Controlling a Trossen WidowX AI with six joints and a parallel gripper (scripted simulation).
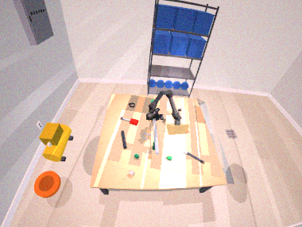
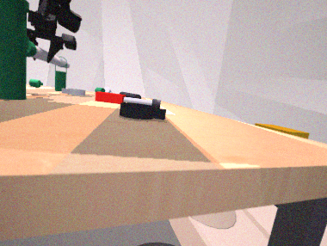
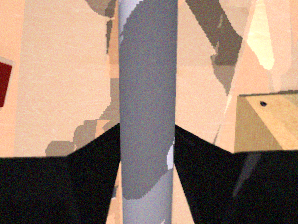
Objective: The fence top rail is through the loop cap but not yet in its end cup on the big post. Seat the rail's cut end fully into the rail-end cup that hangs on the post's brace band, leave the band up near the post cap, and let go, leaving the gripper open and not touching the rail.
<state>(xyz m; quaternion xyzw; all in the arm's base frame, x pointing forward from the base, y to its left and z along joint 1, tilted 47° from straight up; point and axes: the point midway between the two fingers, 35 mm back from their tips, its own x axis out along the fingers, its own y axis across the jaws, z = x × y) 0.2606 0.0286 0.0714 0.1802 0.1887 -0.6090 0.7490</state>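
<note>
The grey rail point(image 1: 156, 139) point(image 2: 40, 53) point(image 3: 148, 75) slopes down from the big green post point(image 2: 13, 56) to the loop cap point(image 2: 61, 58) on the small green post point(image 2: 60, 81). Its far end passes through the loop. Its near end meets the green rail-end cup point(image 2: 30, 48) beside the big post, up at the level of the fingers; how deep it sits is not visible. The brace band and the post cap cannot be made out. My gripper point(image 1: 155, 118) point(image 3: 148, 128) is shut on the rail, a finger on each side, close to the cup end.
A wooden block point(image 1: 178, 129) point(image 3: 265, 127) lies right of the rail. Left of it are a red-handled tool point(image 1: 134, 121) point(image 2: 109, 97), a black ring point(image 1: 132, 105) point(image 2: 137, 111) and a dark bar point(image 1: 124, 140). Small green fittings point(image 1: 137, 155) and a dark tool point(image 1: 195, 157) lie toward the front.
</note>
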